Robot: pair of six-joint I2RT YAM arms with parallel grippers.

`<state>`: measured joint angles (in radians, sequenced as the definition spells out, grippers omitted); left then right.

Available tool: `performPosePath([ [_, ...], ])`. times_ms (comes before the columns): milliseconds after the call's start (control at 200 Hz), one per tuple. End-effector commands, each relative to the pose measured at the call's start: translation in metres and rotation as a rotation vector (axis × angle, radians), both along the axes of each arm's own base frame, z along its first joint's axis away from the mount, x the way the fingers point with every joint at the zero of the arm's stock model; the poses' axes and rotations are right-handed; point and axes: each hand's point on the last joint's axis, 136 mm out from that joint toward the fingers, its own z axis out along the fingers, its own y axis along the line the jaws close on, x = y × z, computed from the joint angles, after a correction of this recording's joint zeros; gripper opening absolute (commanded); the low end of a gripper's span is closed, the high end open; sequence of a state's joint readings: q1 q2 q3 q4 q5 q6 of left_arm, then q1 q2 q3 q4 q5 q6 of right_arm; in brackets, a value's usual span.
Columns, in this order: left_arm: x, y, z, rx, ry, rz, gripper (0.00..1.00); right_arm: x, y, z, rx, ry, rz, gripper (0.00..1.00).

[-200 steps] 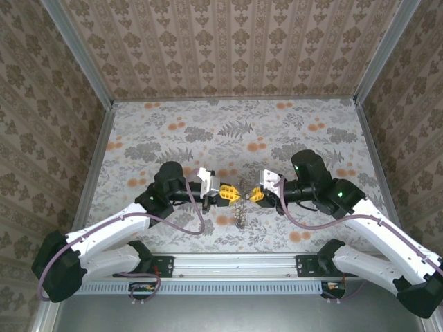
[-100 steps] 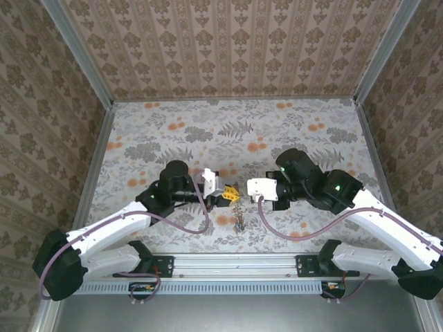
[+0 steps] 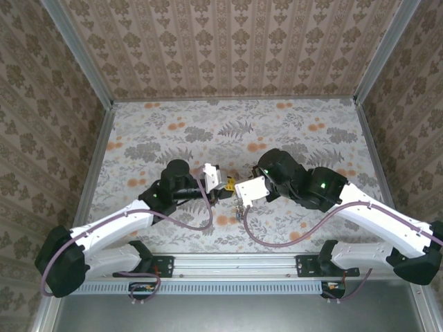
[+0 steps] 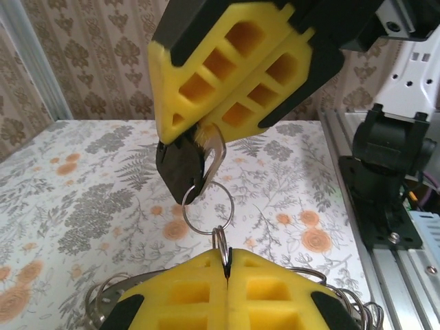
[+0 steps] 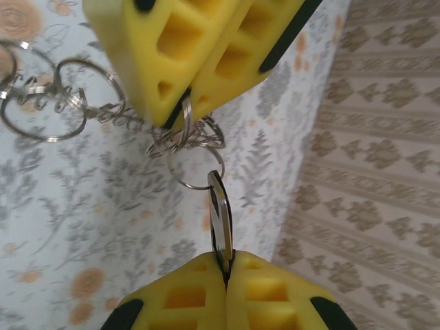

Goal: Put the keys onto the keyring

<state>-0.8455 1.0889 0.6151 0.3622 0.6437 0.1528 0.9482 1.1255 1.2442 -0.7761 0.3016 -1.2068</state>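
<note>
Floral tablecloth (image 3: 228,124), grey leaves and orange blooms; patterned walls (image 3: 228,41) on three sides; metal posts (image 3: 80,55) at the corners; rail (image 3: 235,261) along the near edge.

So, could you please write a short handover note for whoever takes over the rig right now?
Left end effector: shut on the keyring.
Right end effector: shut on the key, tip to tip with the left.
Done: both are grasped, and the key touches a loop of the keyring.
Left: I cannot tell whether the key is fully threaded; check, then release.

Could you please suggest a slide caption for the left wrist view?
Left gripper pinches the keyring while the right gripper holds the black-headed key.
</note>
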Motion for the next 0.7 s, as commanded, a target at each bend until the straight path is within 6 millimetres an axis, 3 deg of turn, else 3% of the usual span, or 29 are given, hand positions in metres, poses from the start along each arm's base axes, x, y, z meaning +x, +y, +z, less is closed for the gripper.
performPosePath([
  [0,-0.006,-0.003,-0.017,0.022,0.074,-0.013,0.04,0.014,0.005,0.066,0.169,-0.217,-0.014,0.00],
  [100,0.004,-0.002,-0.015,0.002,0.088,0.044,0.32,0.012,0.012,0.073,0.208,-0.267,0.034,0.00],
  [310,0.008,0.026,-0.012,-0.043,0.061,0.175,0.63,0.020,0.016,0.091,0.183,-0.468,0.089,0.00],
  [410,0.013,0.047,-0.011,-0.061,0.041,0.270,0.74,0.017,0.021,0.101,0.164,-0.556,0.160,0.00],
  [515,0.018,0.067,-0.011,-0.049,0.028,0.360,0.79,0.020,0.021,0.111,0.128,-0.641,0.180,0.00],
  [625,0.037,0.093,-0.021,-0.016,0.058,0.521,0.82,0.023,0.017,0.119,0.137,-0.654,0.179,0.00],
  [695,0.057,0.118,-0.032,0.003,0.124,0.686,0.91,0.024,0.017,0.121,0.148,-0.635,0.176,0.00],
])
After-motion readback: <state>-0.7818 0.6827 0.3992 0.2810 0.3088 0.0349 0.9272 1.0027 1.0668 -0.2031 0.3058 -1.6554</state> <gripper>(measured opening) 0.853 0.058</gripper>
